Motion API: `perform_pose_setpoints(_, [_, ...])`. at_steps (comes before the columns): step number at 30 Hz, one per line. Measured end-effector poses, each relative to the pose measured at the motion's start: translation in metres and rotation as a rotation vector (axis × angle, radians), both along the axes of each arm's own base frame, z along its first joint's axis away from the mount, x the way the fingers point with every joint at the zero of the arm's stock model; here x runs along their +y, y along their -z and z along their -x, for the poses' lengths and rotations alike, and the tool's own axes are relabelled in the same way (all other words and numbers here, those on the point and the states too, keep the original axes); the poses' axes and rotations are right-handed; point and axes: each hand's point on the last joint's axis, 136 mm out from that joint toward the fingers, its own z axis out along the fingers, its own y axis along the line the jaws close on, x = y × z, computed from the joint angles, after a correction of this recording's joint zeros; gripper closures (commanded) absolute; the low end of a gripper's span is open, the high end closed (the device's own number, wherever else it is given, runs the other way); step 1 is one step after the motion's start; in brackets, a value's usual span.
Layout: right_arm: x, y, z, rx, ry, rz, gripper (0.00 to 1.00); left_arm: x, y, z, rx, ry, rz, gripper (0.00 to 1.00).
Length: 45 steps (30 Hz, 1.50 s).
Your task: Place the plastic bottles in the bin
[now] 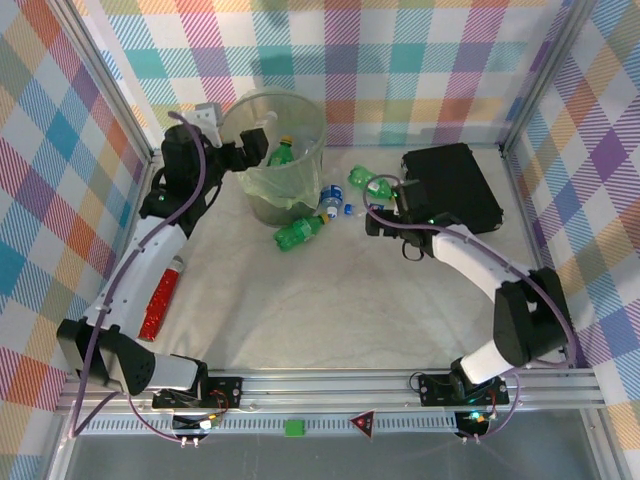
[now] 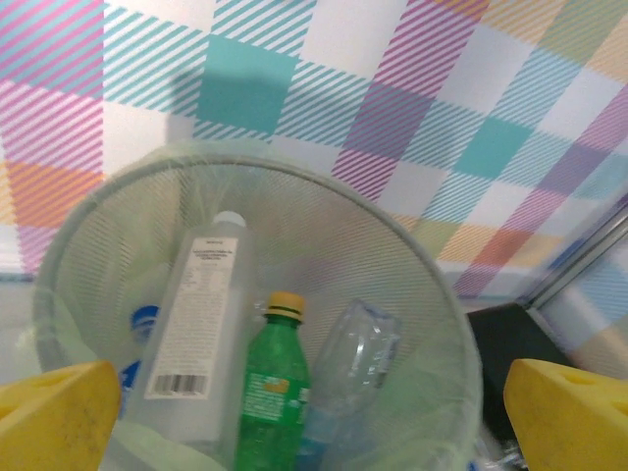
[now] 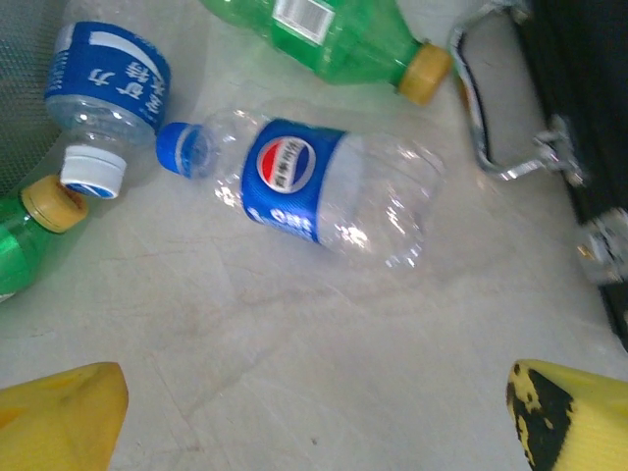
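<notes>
The bin [image 1: 312,150] stands at the back left, a grey mesh basket with a pale green liner. My left gripper [image 1: 256,140] hangs open over its left rim, holding nothing. Below its yellow fingers [image 2: 59,417] the bin [image 2: 432,324] holds a tall clear bottle [image 2: 201,334], a green bottle [image 2: 275,383] and a crumpled clear bottle [image 2: 358,353]. Right of the bin, a green bottle [image 1: 298,232] and blue-labelled clear bottles [image 1: 332,203] lie on the table. My right gripper [image 3: 319,422] is open above bare table, a little short of a lying blue-labelled bottle [image 3: 304,186].
A black rectangular case [image 1: 450,185] lies at the back right, its metal handle [image 3: 491,128] close to the bottles. A long red tube-shaped container lies by the left arm. Checked walls enclose the table on three sides.
</notes>
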Motion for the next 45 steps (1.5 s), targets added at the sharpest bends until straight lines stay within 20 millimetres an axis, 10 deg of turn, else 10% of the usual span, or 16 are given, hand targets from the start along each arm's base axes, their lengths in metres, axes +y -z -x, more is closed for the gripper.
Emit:
perform_pose_setpoints(13, [0.027,0.03,-0.088,0.026,-0.187,0.113,0.01,-0.004,0.163,0.047,0.381,-0.027,0.182,0.0])
perform_pose_setpoints(29, [0.042,0.066,-0.088,0.154,-0.333,0.083,0.01,0.001,0.229,0.083,0.535,-0.105,0.246,0.0])
perform_pose_setpoints(45, [0.043,0.086,-0.065,0.247,-0.331,0.035,0.13,-0.01,0.241,0.076,0.564,-0.102,0.272,0.0])
